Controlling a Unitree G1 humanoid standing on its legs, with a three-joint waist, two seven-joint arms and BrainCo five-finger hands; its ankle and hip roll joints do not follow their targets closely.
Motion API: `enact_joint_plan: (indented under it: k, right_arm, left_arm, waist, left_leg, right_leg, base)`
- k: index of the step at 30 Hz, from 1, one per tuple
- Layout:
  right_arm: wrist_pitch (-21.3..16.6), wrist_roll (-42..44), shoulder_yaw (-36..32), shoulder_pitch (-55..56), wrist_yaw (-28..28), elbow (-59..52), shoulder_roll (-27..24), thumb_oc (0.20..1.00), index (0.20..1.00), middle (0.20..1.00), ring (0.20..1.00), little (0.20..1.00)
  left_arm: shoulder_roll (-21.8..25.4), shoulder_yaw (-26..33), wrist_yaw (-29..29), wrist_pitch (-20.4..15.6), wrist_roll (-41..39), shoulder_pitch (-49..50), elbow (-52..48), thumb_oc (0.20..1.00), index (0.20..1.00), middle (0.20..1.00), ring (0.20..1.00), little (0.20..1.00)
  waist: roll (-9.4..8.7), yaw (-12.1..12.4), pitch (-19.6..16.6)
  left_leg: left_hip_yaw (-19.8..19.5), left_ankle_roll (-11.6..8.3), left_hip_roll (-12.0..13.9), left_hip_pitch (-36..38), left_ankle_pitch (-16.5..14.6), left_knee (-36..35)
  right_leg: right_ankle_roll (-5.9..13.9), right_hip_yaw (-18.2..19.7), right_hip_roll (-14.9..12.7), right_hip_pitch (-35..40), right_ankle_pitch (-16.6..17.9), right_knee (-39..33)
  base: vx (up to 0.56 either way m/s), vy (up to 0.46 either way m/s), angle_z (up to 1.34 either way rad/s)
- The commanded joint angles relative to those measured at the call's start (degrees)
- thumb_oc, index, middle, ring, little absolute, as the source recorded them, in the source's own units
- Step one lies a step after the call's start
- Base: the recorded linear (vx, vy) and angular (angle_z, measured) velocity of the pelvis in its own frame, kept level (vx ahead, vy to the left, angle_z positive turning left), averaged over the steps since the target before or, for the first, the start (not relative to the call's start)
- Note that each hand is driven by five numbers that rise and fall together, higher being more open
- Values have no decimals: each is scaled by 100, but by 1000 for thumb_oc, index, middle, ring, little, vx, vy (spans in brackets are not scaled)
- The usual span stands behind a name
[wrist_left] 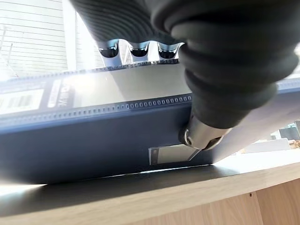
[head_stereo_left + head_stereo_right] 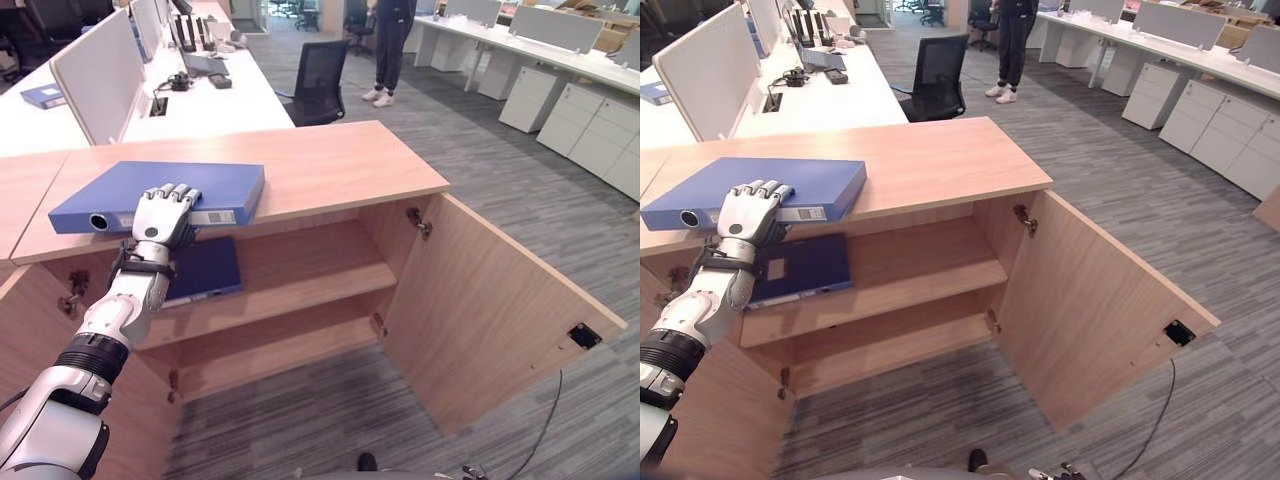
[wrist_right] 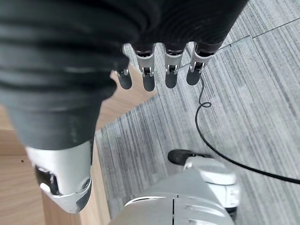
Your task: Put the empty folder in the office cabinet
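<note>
A blue folder (image 2: 150, 190) rests tilted on top of the wooden office cabinet (image 2: 330, 165), its spine hanging slightly over the front edge. My left hand (image 2: 163, 215) is at that spine, its fingers curled over the folder's top face. In the left wrist view the thumb (image 1: 201, 136) is under the folder, against its bottom cover. The cabinet is open, with two shelves showing. My right hand (image 3: 159, 70) hangs over the carpet beside the cabinet with its fingers straight and nothing in it.
A second blue folder (image 2: 205, 270) lies on the upper shelf (image 2: 300, 285) just under my left hand. The cabinet door (image 2: 480, 310) stands open to the right. Behind are a black office chair (image 2: 318, 80), white desks (image 2: 200, 100) and a standing person (image 2: 388, 50).
</note>
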Motion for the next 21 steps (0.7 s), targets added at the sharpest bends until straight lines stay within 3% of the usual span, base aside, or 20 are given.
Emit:
enact_joint_plan:
  k: [1,14,20,21]
  right_arm:
    - [-53,26,64,-382,0,88,-196,1000,1000,1000,1000,1000]
    - [-10,4,144,-583,38,124,-177,1000,1000,1000,1000,1000]
    - [0,39,221,-698,110,76,-114,1000,1000,1000,1000,1000]
    - [16,34,231,-712,144,72,-105,1000,1000,1000,1000,1000]
  left_arm:
    - [208,334,62,-76,-352,-723,-238,200,200,200,200,200]
    - [-14,1100,158,-460,-1310,-1114,-1768,200,200,200,200,200]
    - [-353,1675,0,-851,-2132,-927,-2744,200,200,200,200,200]
    - [-493,1883,-135,-1035,-2571,-781,-3138,200,200,200,200,200]
  waist:
    - [159,4,134]
    - [330,164,10]
    - [405,285,-43]
    - [429,322,-75]
  left_leg:
    - [-355,-71,58,-75,-410,72]
    - [-580,-73,50,-208,-265,72]
    - [-730,-66,18,-290,-197,72]
    - [-780,-66,2,-341,-164,72]
  right_leg:
    - [635,-90,-364,545,-917,282]
    - [567,-275,-397,608,-977,308]
    - [519,-393,-407,630,-994,324]
    - [509,-445,-412,635,-979,289]
  base:
    - [-20,-24,3]
    - [-22,-22,7]
    - [-26,-30,16]
    - [-18,-24,23]
